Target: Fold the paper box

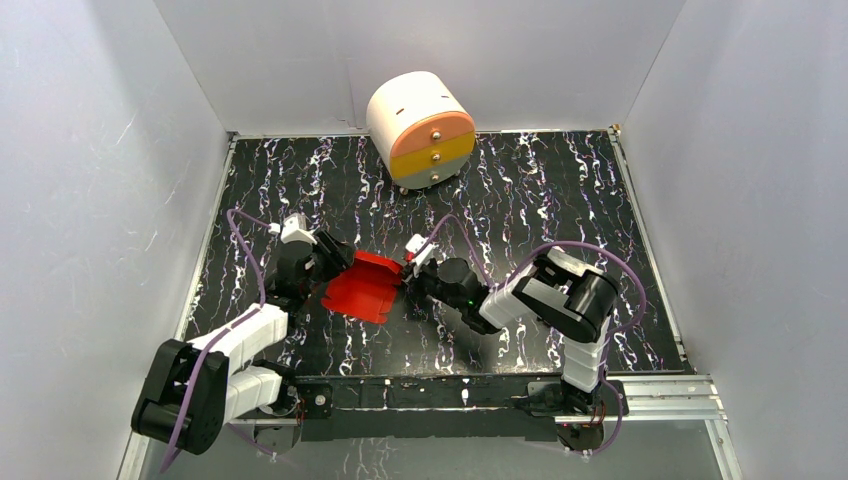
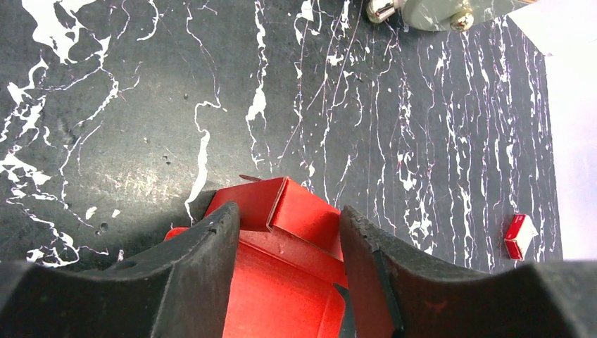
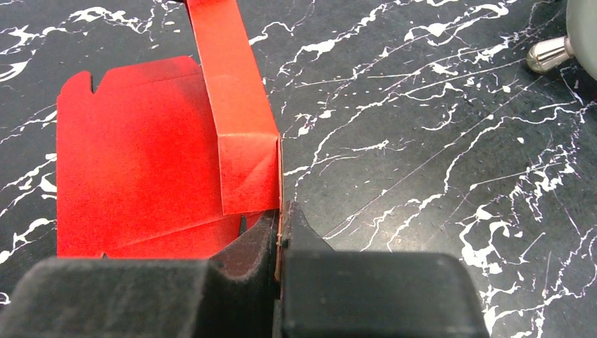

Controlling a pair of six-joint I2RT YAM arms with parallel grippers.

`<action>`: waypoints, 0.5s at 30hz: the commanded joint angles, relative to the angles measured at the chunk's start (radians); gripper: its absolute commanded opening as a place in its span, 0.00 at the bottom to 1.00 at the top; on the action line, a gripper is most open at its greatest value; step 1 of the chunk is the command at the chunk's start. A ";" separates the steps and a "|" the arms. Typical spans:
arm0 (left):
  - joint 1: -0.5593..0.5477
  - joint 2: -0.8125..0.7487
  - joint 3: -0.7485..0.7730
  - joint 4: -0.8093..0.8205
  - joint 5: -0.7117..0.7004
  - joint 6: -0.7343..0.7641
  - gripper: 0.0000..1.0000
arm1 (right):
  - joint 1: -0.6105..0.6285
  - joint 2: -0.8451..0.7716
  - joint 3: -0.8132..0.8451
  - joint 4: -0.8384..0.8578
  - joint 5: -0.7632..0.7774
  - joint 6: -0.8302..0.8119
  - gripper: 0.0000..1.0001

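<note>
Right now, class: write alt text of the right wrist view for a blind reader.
The right fingers pinch the edge of a raised flap of the red paper box; its main panel lies flat on the black marbled table.

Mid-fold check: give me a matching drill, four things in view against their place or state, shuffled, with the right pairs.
Things
1. left gripper
2. right gripper
3. paper box
4. drawer unit

Place or state
A. stands at the far edge of the table
B. pinched shut on a thin red card edge
C. open, one finger on each side of a raised red flap
D. partly folded, lying between the two arms

Pairs: 1-C, 2-B, 3-D, 4-A
</note>
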 commanded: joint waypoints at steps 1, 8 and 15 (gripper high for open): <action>-0.002 -0.027 -0.004 0.020 0.053 -0.034 0.50 | -0.006 0.011 0.049 0.027 0.056 0.016 0.03; -0.002 -0.044 -0.033 0.055 0.157 -0.089 0.46 | -0.006 0.003 0.078 -0.045 0.195 0.043 0.00; -0.002 -0.118 -0.020 -0.022 0.157 -0.076 0.51 | -0.025 -0.021 0.085 -0.099 0.079 -0.020 0.00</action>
